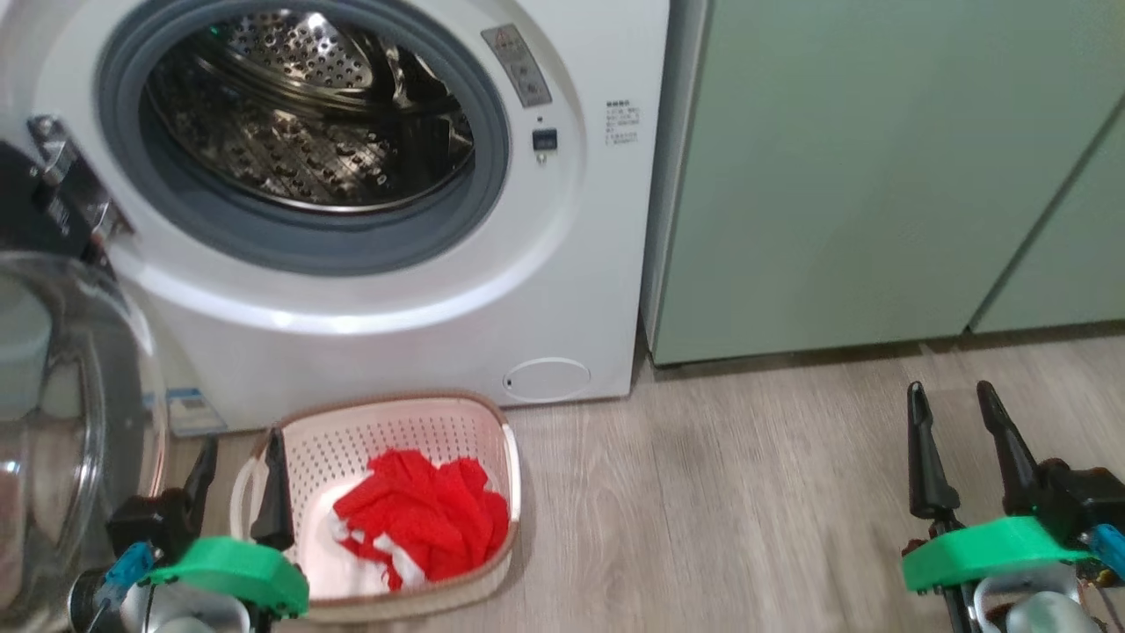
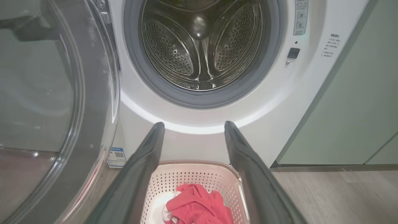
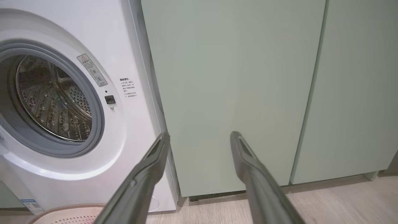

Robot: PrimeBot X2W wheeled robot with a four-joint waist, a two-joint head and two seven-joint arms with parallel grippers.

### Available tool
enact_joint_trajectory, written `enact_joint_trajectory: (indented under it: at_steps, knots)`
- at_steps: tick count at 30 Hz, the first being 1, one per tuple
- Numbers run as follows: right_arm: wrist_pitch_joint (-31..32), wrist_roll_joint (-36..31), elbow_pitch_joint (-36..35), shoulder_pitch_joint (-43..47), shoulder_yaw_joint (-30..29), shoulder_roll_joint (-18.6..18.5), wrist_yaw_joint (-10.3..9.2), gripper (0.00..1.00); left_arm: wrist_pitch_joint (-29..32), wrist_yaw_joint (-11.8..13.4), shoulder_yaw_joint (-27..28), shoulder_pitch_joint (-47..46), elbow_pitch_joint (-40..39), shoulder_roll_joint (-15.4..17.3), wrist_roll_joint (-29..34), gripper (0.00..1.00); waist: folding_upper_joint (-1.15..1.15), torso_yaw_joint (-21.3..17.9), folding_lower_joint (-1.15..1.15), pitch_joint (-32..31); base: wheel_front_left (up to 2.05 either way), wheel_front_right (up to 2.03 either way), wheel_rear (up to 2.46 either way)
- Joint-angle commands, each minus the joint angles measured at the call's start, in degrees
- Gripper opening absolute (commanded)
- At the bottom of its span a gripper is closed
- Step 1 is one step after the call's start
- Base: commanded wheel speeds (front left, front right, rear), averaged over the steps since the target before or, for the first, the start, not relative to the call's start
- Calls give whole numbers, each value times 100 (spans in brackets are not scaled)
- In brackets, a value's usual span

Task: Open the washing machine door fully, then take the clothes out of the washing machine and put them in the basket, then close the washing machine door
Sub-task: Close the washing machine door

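**Unloading looks done, door-closing up next**

My left end effector is empty, fingers spread wide, pointing forward over the near-left edge of the basket. The clothes lie in the basket, just right of that end effector. Ahead and above, the washing machine drum looks empty, so I judge closing is the step. The washing machine door stands swung out just to the left, and it needs a push from its far side toward the machine. My right end effector, also wide open and empty, sits low and well off to the right.
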Motion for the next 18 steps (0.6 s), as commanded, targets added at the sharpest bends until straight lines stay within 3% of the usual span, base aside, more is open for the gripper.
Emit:
enact_joint_trajectory:
  at_steps: [1, 10, 18]
  knots:
    - [-35, 18, -176, -52, 124, -6, -4, 100, -53, -31, 139, -264, -146, 98, -1, 100, 0, 4, 0, 1, -218, 208, 10]
    - [-35, 16, -167, -45, 107, 4, -4, 100, -53, -34, 4, -257, -170, 134, -104, 100, 0, 19, 0, 1, -182, 164, 18]
    - [-35, 28, -160, -25, 101, 9, -4, 100, -53, -34, -76, -211, -204, 156, -203, 100, 0, 18, 0, -10, -50, 50, 0]
